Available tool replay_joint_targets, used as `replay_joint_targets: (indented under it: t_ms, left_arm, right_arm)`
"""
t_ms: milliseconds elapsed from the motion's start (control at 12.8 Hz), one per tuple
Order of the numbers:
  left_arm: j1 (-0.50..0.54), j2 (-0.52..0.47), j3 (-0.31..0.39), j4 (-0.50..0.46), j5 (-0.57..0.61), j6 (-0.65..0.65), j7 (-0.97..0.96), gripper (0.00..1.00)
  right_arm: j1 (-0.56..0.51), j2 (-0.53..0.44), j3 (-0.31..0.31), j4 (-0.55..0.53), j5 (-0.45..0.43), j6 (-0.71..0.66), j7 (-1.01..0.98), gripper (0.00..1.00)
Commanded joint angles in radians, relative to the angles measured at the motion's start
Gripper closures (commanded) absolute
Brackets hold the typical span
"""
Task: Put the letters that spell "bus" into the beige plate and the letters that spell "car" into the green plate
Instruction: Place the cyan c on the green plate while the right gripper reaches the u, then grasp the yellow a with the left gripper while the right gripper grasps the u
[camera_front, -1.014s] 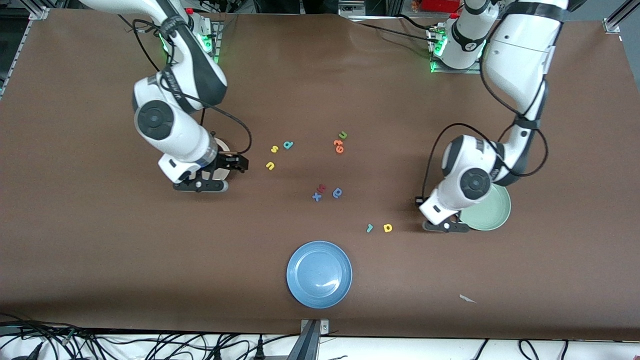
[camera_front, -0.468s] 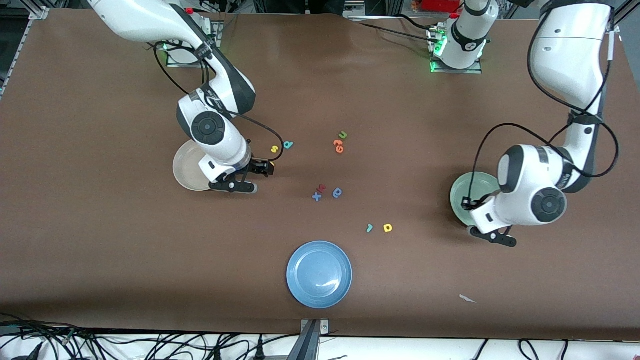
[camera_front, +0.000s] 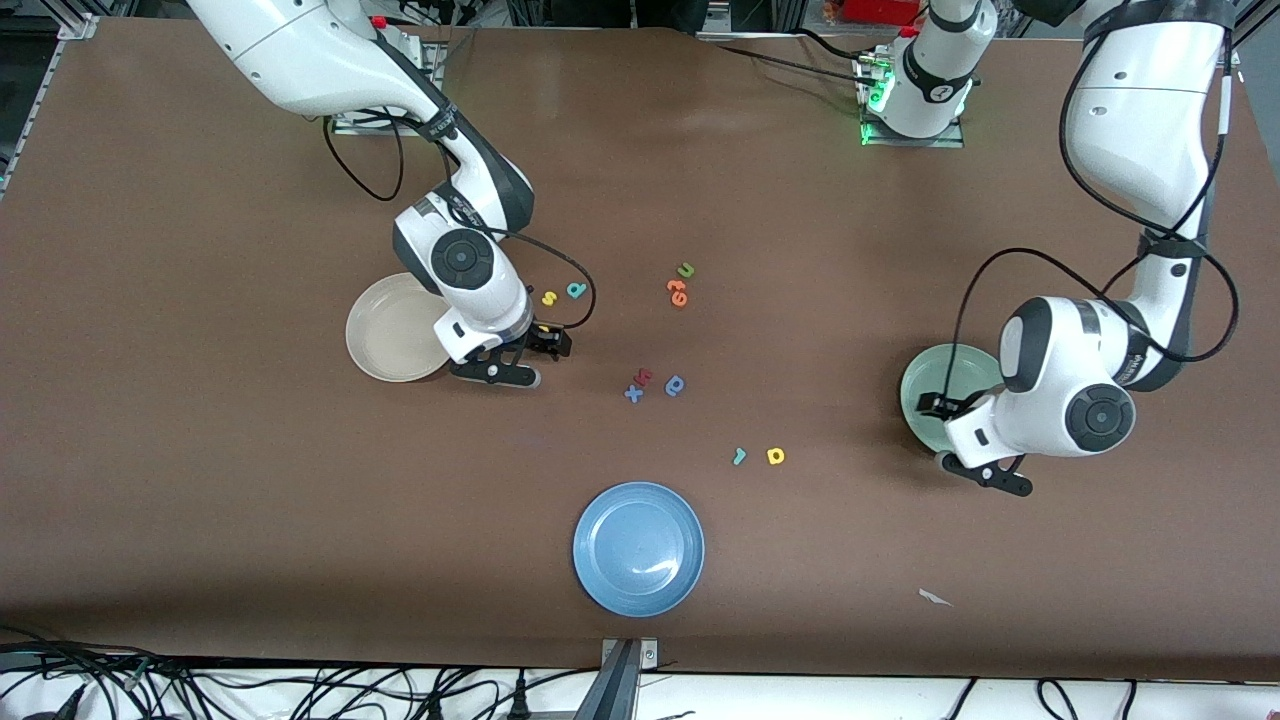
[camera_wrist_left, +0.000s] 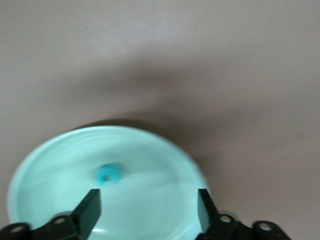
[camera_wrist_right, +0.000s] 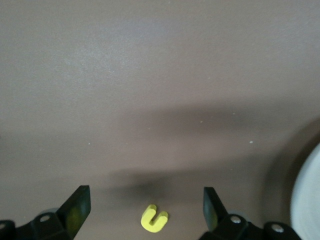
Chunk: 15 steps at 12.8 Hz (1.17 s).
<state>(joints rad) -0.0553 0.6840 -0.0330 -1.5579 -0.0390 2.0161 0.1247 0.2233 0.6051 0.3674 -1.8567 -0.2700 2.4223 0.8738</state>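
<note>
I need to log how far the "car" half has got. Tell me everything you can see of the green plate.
The green plate is round, pale mint, smooth and glossy-looking with a shallow rim. It lies flat on the brown table toward the left arm's end, partly hidden by that arm. One small teal letter, a "c", lies in it near the middle. The left gripper hangs open over it, touching neither.
</note>
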Motion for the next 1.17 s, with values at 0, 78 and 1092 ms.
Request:
replay_joint_targets:
  t_ms: [0, 78, 1092]
  left_arm:
    - [-0.087, 0.066, -0.005, 0.073, -0.058, 0.036, -0.241, 0.0]
    - [-0.113, 0.083, -0.005, 0.087, -0.058, 0.071, -0.331, 0.0]
    - [-0.299, 0.287, 0.007, 0.32, -0.045, 0.201, -1.013, 0.03]
  right_arm:
    - [0.01, 0.019, 0.007, -0.007, -0.029, 0.04, 0.051, 0.01]
    - [0.011, 0.027, 0.007, -0.007, -0.029, 0.041, 0.056, 0.01]
    - [0.011, -0.031, 0.004, -0.217, -0.029, 0.21, 0.057, 0.24]
